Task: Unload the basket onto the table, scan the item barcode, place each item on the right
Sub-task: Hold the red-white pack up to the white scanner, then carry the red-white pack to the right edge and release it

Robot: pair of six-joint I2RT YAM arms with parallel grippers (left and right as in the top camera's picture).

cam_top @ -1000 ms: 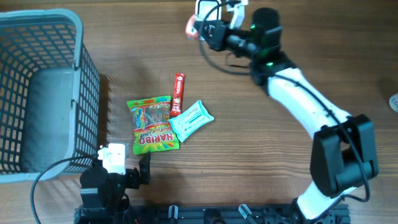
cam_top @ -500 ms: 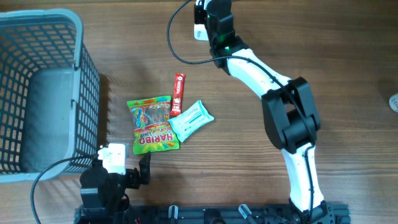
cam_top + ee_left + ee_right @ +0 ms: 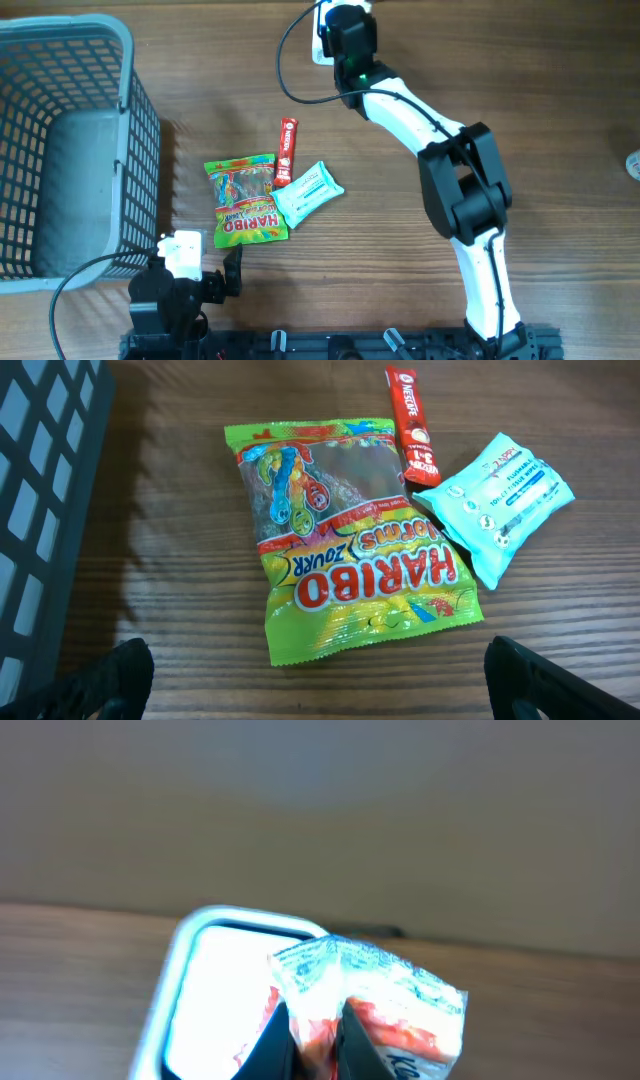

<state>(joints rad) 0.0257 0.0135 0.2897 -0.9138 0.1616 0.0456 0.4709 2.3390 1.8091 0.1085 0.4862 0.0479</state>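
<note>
Now pkt [image 3: 392, 1002] pinched in rt tool [image 3: 314, 1032], beside white scanner [image 3: 212, 982].

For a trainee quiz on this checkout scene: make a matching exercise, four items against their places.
Things:
1. Haribo bag
2. red stick sachet
3. pale blue wipes pack
4. red-and-white packet

Places:
A. held in the right jaws
B. narrowest, reaching farthest up the table
C. leftmost of the three lying on the table
D. rightmost of the three lying on the table

Pairs: 1-C, 2-B, 3-D, 4-A
</note>
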